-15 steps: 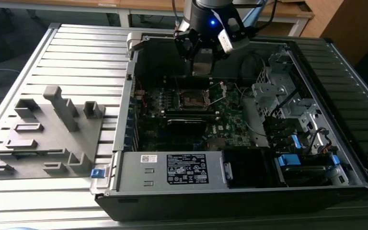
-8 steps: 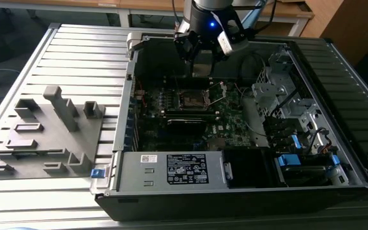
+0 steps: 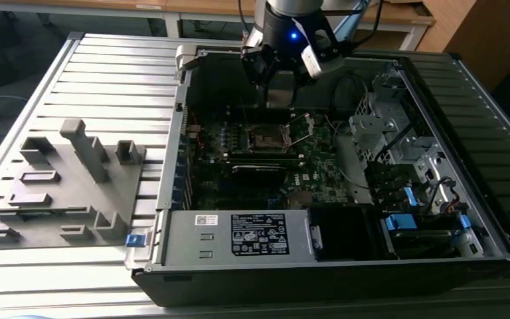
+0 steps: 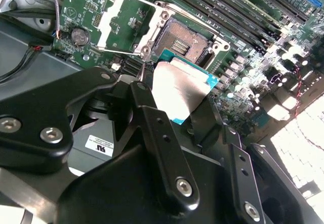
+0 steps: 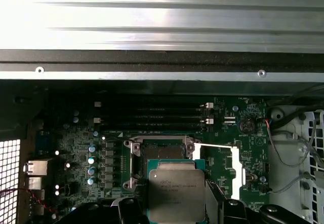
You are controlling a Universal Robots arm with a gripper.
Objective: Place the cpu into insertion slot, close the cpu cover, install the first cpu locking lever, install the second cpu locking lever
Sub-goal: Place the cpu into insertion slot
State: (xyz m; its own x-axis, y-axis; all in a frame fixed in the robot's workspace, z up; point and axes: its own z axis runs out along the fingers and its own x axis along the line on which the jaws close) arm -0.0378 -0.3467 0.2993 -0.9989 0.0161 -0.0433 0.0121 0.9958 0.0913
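Observation:
My gripper [image 4: 177,105] is shut on the cpu [image 4: 181,84], a flat square chip with a dull grey metal top and a green edge. In the first wrist view the cpu [image 5: 176,189] hangs just short of the insertion slot [image 5: 162,152], a dark square socket with a silver rim. The socket [image 4: 183,41] lies uncovered on the green board. The cpu cover [image 4: 117,22], a shiny silver frame, is swung open beside it. In the exterior view the gripper [image 3: 278,93] hovers above the socket [image 3: 268,137], toward the far side of the case.
The open computer case [image 3: 175,199] lies on a slatted metal table. A grey labelled power supply [image 3: 257,236] sits at its near side, drive cages [image 3: 397,143] on the exterior view's right. Long memory slots [image 5: 152,115] run beyond the socket. A grey fixture [image 3: 60,186] rests at the exterior view's left.

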